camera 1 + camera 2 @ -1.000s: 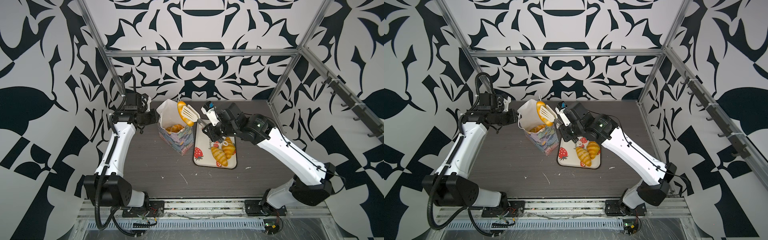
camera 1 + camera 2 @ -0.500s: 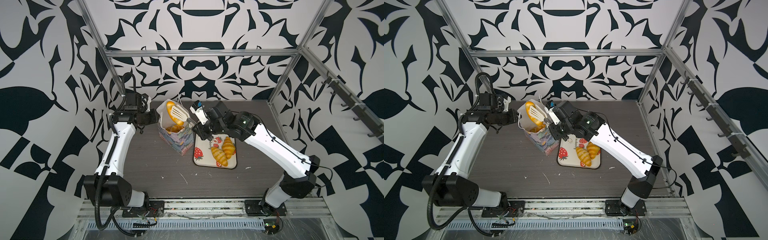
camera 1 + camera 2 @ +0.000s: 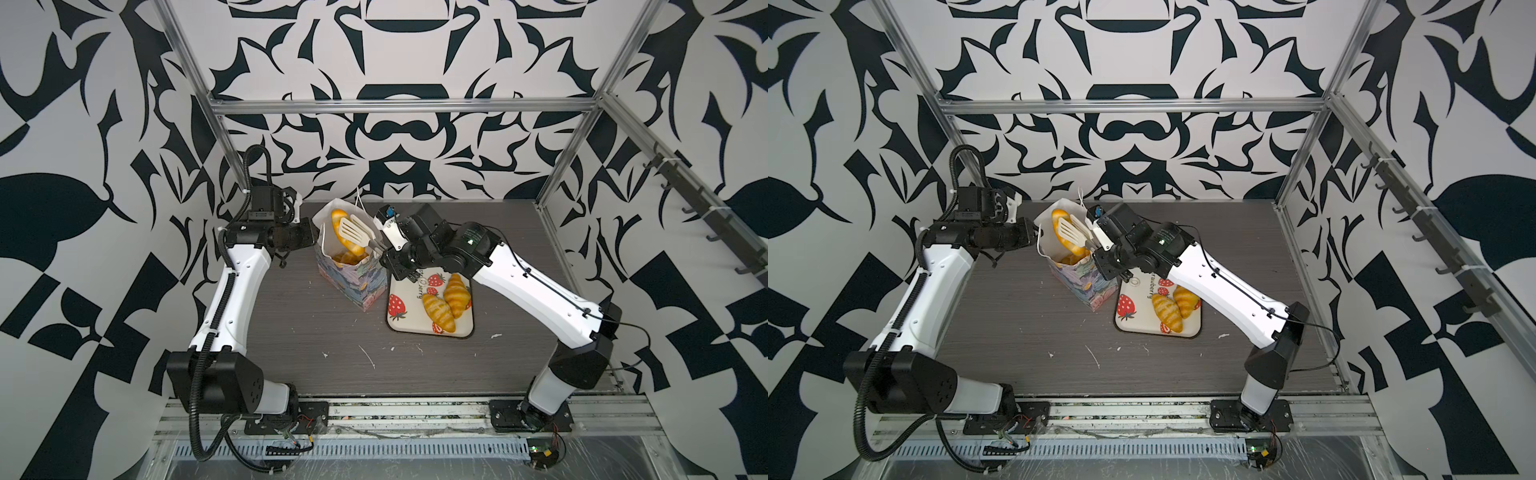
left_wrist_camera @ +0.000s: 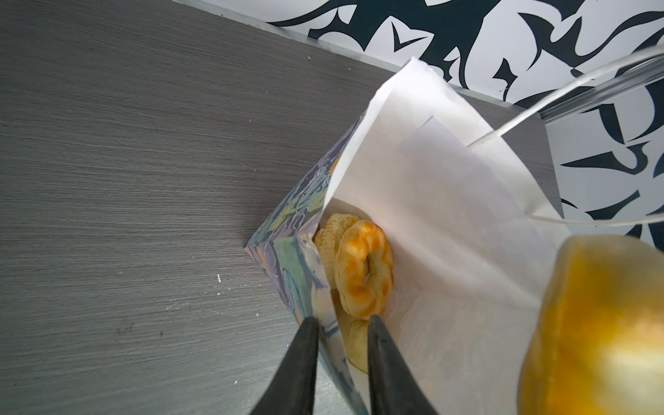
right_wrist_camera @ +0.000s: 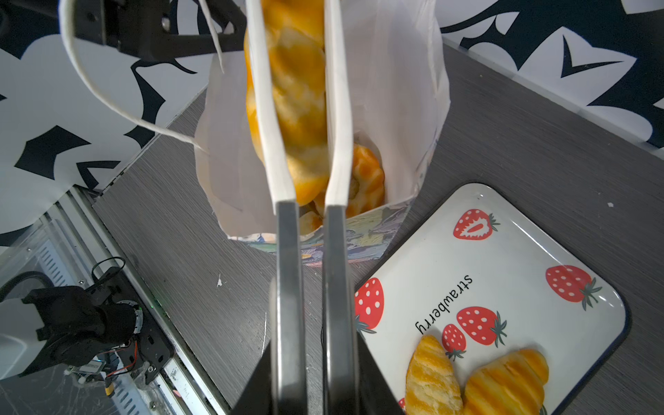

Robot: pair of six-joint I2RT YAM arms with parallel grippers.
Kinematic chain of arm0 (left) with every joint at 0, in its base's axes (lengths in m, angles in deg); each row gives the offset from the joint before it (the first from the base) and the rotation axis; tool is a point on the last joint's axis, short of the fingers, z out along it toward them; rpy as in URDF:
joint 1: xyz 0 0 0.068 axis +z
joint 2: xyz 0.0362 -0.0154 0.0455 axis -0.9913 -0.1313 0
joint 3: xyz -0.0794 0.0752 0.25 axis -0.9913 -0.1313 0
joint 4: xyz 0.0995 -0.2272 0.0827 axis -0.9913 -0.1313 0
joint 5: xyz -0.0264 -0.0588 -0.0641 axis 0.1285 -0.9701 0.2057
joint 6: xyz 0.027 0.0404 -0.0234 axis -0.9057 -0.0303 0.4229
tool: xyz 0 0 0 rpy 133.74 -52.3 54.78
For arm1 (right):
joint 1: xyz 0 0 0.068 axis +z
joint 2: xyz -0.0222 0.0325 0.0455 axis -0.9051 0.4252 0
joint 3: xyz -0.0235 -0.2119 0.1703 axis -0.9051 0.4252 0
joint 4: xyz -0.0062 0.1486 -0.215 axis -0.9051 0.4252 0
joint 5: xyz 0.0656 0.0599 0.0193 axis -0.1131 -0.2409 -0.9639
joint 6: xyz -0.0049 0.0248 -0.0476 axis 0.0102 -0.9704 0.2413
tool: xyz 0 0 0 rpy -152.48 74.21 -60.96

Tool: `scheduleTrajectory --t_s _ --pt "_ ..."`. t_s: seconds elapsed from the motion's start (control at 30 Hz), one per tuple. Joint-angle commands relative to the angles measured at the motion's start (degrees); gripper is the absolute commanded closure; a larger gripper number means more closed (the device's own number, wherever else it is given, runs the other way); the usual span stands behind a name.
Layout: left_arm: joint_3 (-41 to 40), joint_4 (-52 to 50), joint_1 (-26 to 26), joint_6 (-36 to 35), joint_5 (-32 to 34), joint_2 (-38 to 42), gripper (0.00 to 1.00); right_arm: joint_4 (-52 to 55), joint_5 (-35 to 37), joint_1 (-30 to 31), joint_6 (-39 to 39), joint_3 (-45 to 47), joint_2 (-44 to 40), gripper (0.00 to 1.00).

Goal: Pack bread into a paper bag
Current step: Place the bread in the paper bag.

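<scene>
The bag (image 3: 353, 278) is standing open, and my left pincer (image 4: 341, 319) is straddling its wall, one finger inside, one outside. Just beside the bag, the tray (image 3: 411, 323) is carrying two croissants (image 3: 446, 301). My right pincer (image 3: 383, 248) is squeezing the tongs (image 3: 353, 232), which are gripping a long loaf over the bag's mouth. A ring bun (image 4: 363, 266) is lying inside the bag.

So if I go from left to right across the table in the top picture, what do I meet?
Left gripper → paper bag, whose rim it straddles → strawberry tray with two croissants. The tongs and right gripper overlap the bag, so I skipped them.
</scene>
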Motion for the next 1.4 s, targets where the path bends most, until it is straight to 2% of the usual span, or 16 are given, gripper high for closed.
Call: scheduleTrajectory --t_s 0.0,0.67,1.37 --pt "-0.55 -1.62 -0.23 -0.42 -0.26 1.52 0.72 -3.66 1.42 0.14 0.67 -1.31 -1.76 0.68" --pt "-0.18 -1.62 -0.23 -0.27 -0.46 1.16 0.74 -2.53 1.73 0.03 1.27 -1.25 -2.02 0.61" --pt "-0.42 -1.59 -0.23 -0.22 -0.30 1.32 0.73 -2.10 2.21 0.04 1.64 -2.78 -1.71 0.58"
